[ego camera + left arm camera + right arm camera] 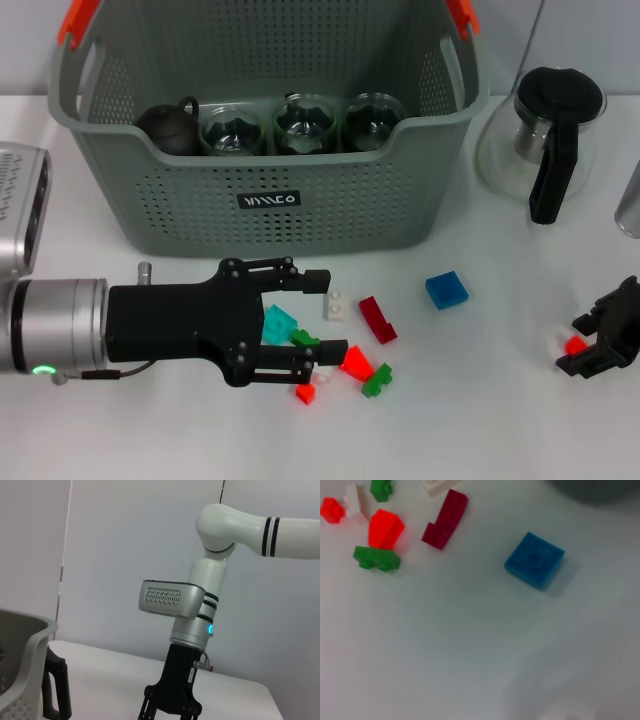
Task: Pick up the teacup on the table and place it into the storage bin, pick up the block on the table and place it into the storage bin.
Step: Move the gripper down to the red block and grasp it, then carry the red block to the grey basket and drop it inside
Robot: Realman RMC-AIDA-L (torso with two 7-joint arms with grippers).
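Left hand [322, 325] is held low over the small blocks on the tabletop [480, 420], fingers spread wide with nothing grasped, likely so a block [305, 339] can be taken for the storage bin [270, 140] just behind, where the teacups [232, 130] already sit. Right hand [585, 347] is parked near the tabletop's right edge, and whether the red piece by it is gripped cannot be told. Only in the right wrist view is the blue block [534, 560] shown close up.

The left gripper [325, 318] partly covered a cyan block [278, 323] and a green block [305, 339]. The storage bin [300, 215] and a metal cylinder [629, 205] ran past the edges.
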